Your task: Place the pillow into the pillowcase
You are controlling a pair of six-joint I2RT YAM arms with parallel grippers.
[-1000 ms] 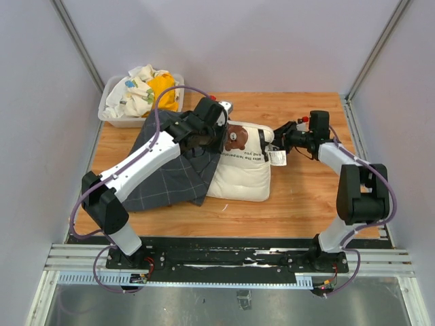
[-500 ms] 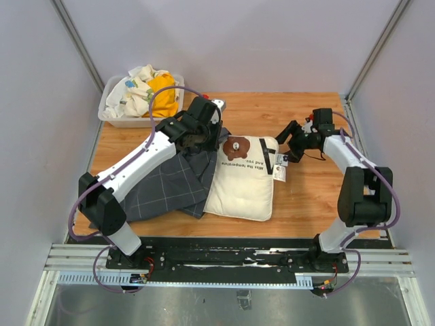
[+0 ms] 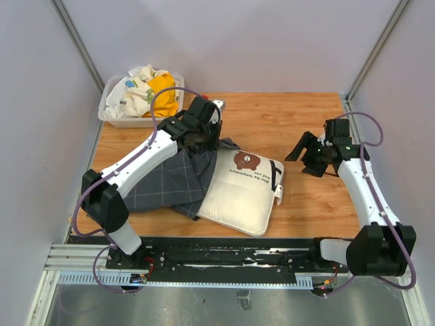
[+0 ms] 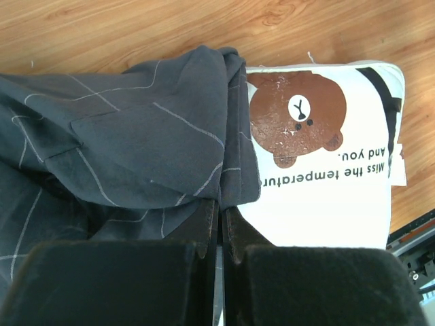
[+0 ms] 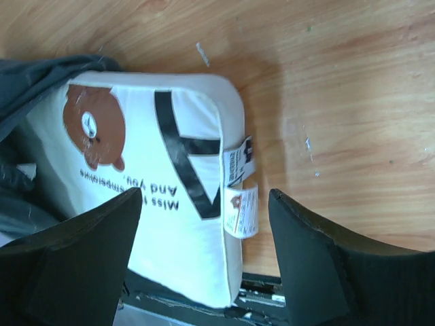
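Observation:
The cream-white pillow [image 3: 241,193], printed with a brown bear, lies flat near the table's front edge. The dark grey grid-lined pillowcase [image 3: 163,180] lies to its left, and a fold of it overlaps the pillow's left edge. My left gripper [image 3: 202,141] hangs over that fold, shut on the pillowcase edge [image 4: 234,183], with its fingertips [image 4: 207,217] pinched together. My right gripper [image 3: 303,159] stands open to the right of the pillow, apart from it. In the right wrist view the pillow [image 5: 177,238] and its side tags [image 5: 239,204] show below the spread jaws of the right gripper [image 5: 205,197].
At the back left corner stands a white bin [image 3: 112,117] holding a yellow cloth [image 3: 163,92] and a white patterned cloth [image 3: 132,92]. Grey walls close in the table on three sides. A black rail [image 3: 238,255] runs along the near edge.
My right gripper opened, let go of the pillow and drew back to the right. The pillow slid toward the near edge and turned a little. The left gripper stayed shut on the pillowcase.

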